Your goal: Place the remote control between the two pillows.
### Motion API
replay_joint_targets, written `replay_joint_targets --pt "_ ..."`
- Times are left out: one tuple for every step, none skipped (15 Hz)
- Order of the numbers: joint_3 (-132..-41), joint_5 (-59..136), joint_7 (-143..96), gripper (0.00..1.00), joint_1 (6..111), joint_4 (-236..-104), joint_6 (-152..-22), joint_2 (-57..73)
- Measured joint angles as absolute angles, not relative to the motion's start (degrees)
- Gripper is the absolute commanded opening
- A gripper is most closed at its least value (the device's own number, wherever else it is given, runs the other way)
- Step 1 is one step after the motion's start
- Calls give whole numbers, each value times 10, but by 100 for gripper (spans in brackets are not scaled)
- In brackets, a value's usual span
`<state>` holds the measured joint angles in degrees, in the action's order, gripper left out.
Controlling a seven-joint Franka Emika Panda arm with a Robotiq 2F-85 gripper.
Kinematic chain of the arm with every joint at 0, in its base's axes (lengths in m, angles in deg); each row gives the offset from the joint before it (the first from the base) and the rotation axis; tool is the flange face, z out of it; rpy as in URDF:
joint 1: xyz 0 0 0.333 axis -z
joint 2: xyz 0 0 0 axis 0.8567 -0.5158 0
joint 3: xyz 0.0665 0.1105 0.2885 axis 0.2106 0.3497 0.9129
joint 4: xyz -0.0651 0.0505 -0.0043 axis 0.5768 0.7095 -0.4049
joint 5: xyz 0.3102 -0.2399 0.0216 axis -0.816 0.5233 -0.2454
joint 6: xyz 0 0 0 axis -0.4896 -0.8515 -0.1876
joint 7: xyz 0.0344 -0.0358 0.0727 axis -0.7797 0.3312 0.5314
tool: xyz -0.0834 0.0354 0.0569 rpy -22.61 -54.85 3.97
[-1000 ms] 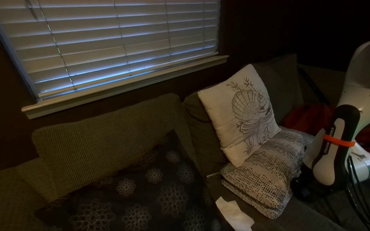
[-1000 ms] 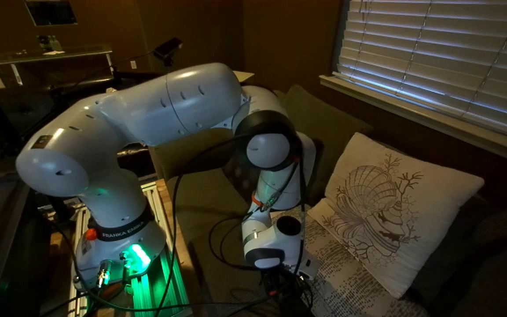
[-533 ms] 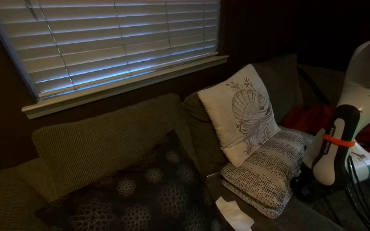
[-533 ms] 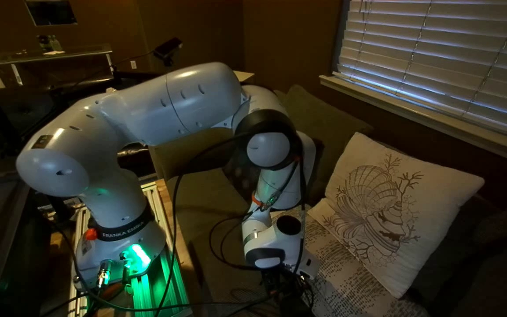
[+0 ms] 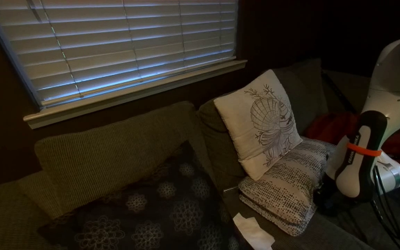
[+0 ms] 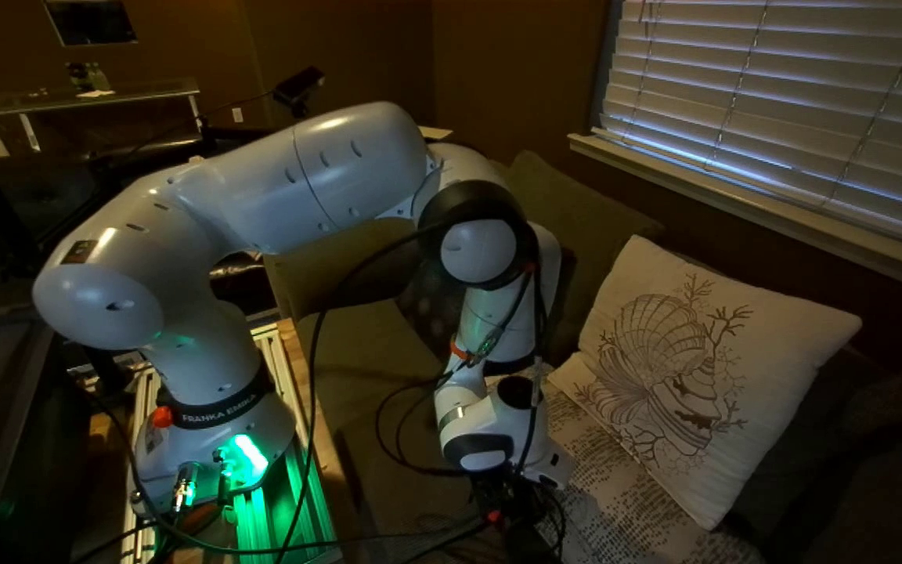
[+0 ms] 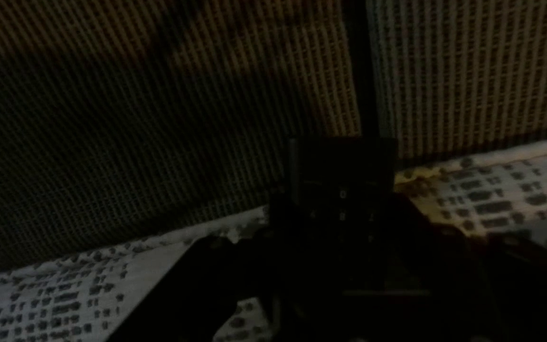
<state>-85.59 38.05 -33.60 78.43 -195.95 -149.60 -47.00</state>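
Observation:
The cream shell pillow (image 5: 266,121) leans against the sofa back, and it also shows in an exterior view (image 6: 678,368). The whitish speckled pillow (image 5: 280,191) lies flat on the seat below and in front of it. It also shows in an exterior view (image 6: 600,470) and the wrist view (image 7: 64,294). The black remote control (image 7: 342,164) with small number keys sits between my gripper's fingers. My gripper (image 7: 340,211) is shut on it, its far end sticking out past the fingertips. The gripper is at the speckled pillow's near edge; contact is too dark to tell. Neither exterior view shows the remote clearly.
A large navy patterned cushion (image 5: 158,208) lies on the sofa, with a white paper (image 5: 253,231) near it. Brown sofa back cushions (image 5: 116,152) stand behind. Cables (image 6: 388,439) hang loosely from the arm. A window sill (image 5: 134,93) runs above the sofa.
The arm and gripper have shifted slightly, a little left and up in an exterior view, in the last half second. The pillows look essentially the same.

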Motion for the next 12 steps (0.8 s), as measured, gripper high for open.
replay_joint_targets --pt "-859 380 -335 30 778 -1960 -1494 -466" --pt "-862 380 -334 30 771 -1960 -1489 -461" --pt "-867 380 -332 30 763 -1960 -1481 -456" --pt "-872 380 -330 30 755 -1960 -1474 -452" --pt "-876 379 -329 30 747 -1960 -1469 -448" --pt "-880 379 -329 30 740 -1959 -1464 -445" --pt "-884 379 -329 30 734 -1958 -1462 -444" --pt "-887 379 -329 30 727 -1957 -1462 -443" --pt "-891 379 -329 30 721 -1956 -1463 -443" --pt "-894 379 -329 30 716 -1956 -1464 -443" --pt "-897 379 -329 30 713 -1956 -1465 -443" --pt "-899 379 -328 30 710 -1956 -1467 -443"
